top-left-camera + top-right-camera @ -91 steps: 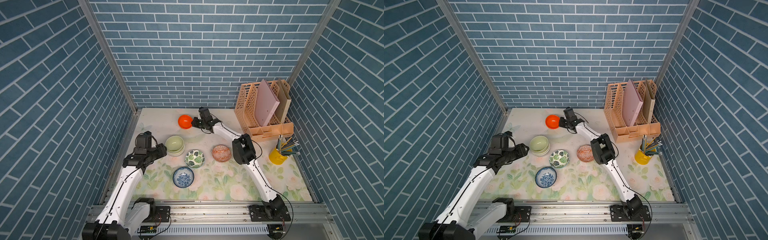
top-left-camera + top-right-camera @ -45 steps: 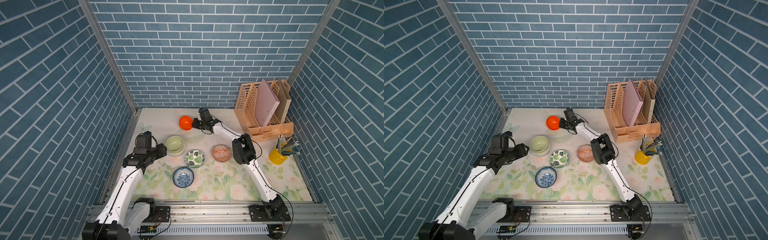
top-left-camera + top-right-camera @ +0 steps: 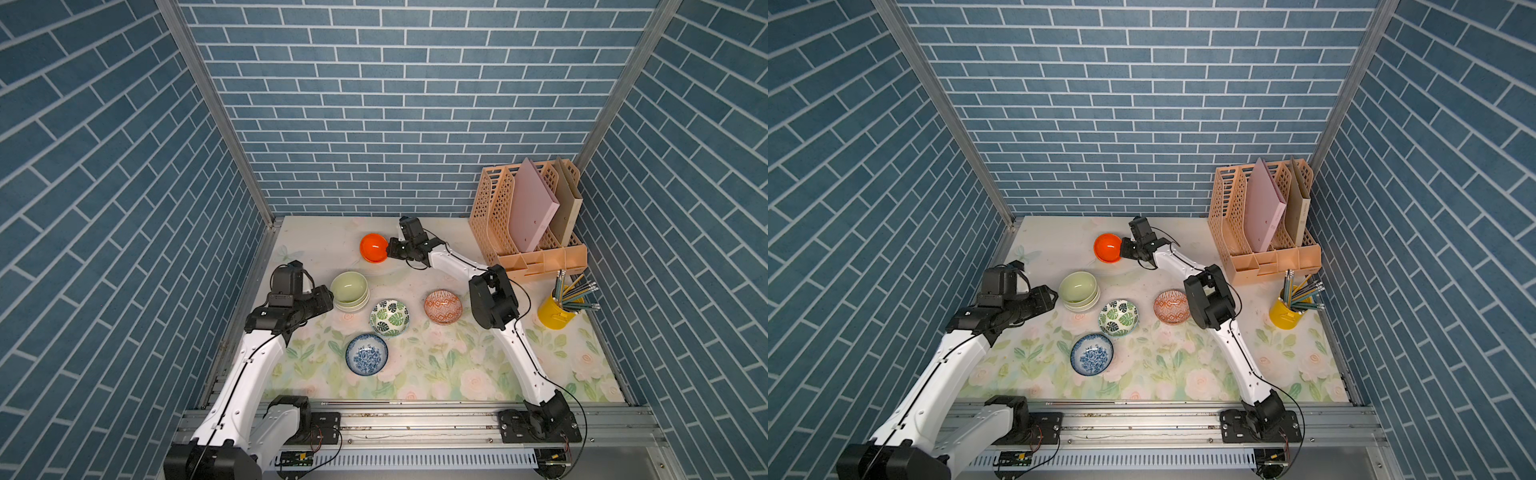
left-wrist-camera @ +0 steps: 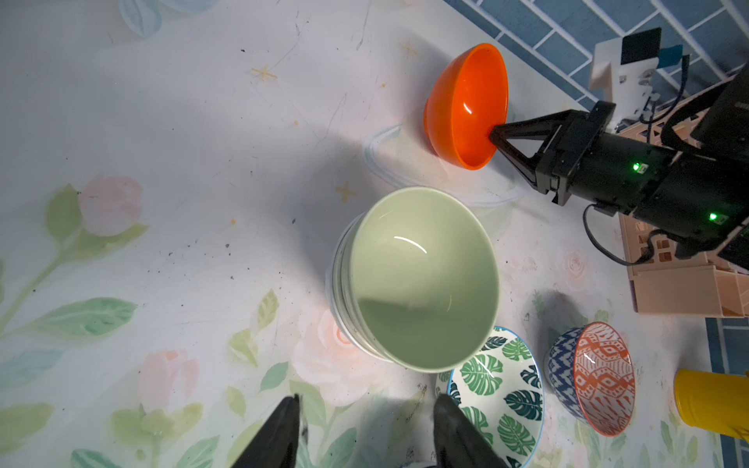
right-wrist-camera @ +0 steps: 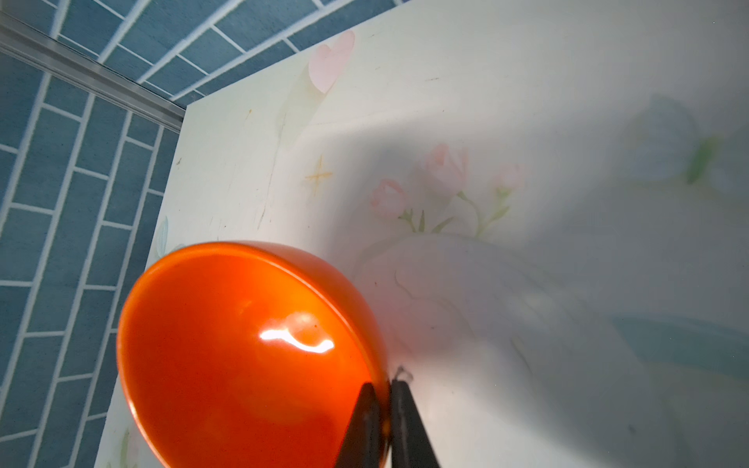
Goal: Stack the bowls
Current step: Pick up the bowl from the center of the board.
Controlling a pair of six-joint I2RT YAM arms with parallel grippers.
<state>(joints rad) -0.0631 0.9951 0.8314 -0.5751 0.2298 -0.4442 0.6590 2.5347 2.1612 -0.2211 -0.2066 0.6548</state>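
The glossy orange bowl point(image 3: 373, 247) point(image 3: 1108, 247) point(image 5: 243, 356) is upright near the back wall. My right gripper point(image 3: 388, 250) point(image 5: 383, 389) is shut on its rim, one finger inside and one outside. A pale green bowl point(image 3: 350, 288) point(image 4: 421, 279) tops a short stack of pale bowls. My left gripper point(image 3: 329, 298) point(image 4: 367, 399) stands open just beside that stack, holding nothing. The leaf-print bowl point(image 3: 390, 317), the orange-red patterned bowl point(image 3: 443, 306) and the blue-white floral bowl point(image 3: 367, 354) sit apart on the mat.
A peach file rack point(image 3: 528, 224) with folders stands at the back right. A yellow cup with pencils point(image 3: 557, 311) stands in front of it. The back wall is close behind the orange bowl. The metal rail point(image 3: 415, 419) runs along the front.
My right gripper's jaws have closed the last bit onto the orange bowl's rim, and the bowl has barely shifted. The left arm has not moved.
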